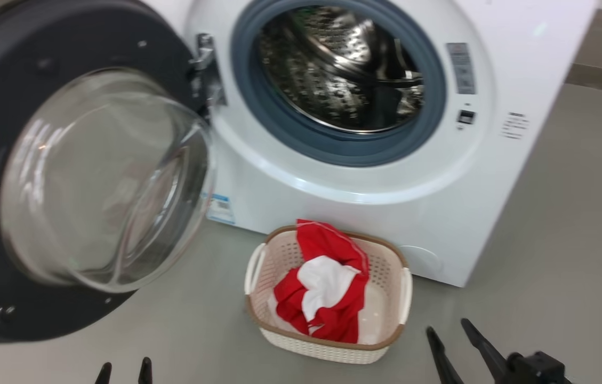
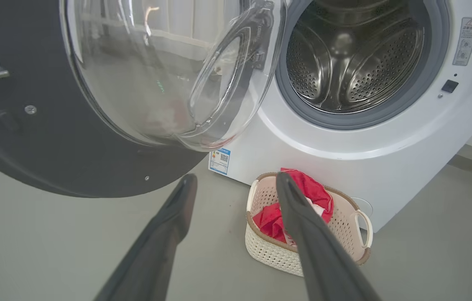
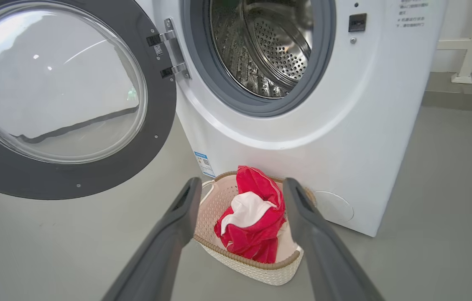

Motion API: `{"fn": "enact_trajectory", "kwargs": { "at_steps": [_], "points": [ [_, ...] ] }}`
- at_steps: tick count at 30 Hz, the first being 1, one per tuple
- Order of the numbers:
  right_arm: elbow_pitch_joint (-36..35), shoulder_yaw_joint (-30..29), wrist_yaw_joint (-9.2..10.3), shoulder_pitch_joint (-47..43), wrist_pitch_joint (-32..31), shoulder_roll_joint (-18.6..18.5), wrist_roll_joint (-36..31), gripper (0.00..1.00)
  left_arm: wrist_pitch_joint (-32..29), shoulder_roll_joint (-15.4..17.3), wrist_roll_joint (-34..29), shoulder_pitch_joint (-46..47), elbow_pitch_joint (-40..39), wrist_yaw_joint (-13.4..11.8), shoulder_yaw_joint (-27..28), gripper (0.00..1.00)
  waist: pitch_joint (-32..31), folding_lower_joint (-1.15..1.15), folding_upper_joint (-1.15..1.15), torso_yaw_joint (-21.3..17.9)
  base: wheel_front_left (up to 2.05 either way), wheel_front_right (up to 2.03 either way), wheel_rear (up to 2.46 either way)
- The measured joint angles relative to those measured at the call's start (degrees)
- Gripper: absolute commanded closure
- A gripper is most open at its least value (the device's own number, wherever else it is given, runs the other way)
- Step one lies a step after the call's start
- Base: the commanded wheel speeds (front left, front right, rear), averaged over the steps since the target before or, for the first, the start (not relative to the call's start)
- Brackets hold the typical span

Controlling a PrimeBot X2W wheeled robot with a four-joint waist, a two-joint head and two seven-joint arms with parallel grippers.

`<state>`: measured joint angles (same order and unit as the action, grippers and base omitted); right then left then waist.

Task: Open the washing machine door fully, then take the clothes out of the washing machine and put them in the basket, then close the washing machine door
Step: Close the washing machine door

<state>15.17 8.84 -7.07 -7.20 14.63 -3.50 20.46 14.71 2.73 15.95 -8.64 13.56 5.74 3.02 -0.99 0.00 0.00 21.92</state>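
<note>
Left gripper (image 1: 126,364), right gripper (image 1: 447,325) over grey floor (image 1: 546,240)

The floor (image 1: 546,240) in front of me is smooth and pale grey. The washing machine (image 1: 332,192), a big white box, stands directly on it with one lower front corner towards my right. The basket (image 1: 327,349) also sits on the floor, upright and flat on its bottom, just in front of the machine's base. I can't tell whether the two touch.
</note>
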Motion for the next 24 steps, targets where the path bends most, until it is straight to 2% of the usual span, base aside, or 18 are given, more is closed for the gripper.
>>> {"fn": "enact_trajectory", "kwargs": {
  "at_steps": [8,18,19,20,22,23,24],
  "points": [
    [1.9,4.7,0.00,5.1,0.0,-1.0,0.4,0.00,0.0,0.0,3.4,-1.2,-2.1,-2.5,0.0,0.00,1.1,0.00,0.00,4.9,0.00,0.00,0.00],
    [3.4,6.7,-0.03,6.6,0.0,-1.6,1.3,0.00,0.0,0.0,4.4,-2.1,-3.8,-3.8,0.0,0.00,2.0,0.00,0.00,6.2,0.00,0.00,0.00],
    [3.4,6.7,-0.03,6.6,0.0,-1.6,1.3,0.00,0.0,0.0,4.9,-2.1,-4.0,-3.7,0.0,0.06,1.9,0.00,0.00,6.2,0.00,0.00,0.00],
    [3.4,6.7,-0.03,6.6,0.0,-1.6,1.3,0.00,0.0,0.0,5.6,-2.1,-4.3,-3.6,0.1,0.38,1.8,0.00,0.00,6.1,0.00,0.00,0.00],
    [3.4,6.6,-0.03,6.5,0.0,-1.6,1.3,0.00,0.0,0.0,6.4,-2.0,-5.2,-2.7,0.7,0.76,1.6,0.00,0.00,6.0,0.00,0.00,0.00],
    [3.4,6.4,-0.03,6.5,0.0,-1.5,1.3,0.00,0.0,0.0,6.5,-1.9,-6.0,-2.1,1.2,1.00,1.6,0.00,0.00,6.0,0.00,0.00,0.00],
    [3.3,6.2,-0.03,6.5,0.0,-1.4,1.3,0.00,0.0,-0.1,6.5,-1.7,-7.0,-2.0,2.2,1.00,1.5,0.00,0.00,5.9,0.00,0.00,0.00]
  ]
}}
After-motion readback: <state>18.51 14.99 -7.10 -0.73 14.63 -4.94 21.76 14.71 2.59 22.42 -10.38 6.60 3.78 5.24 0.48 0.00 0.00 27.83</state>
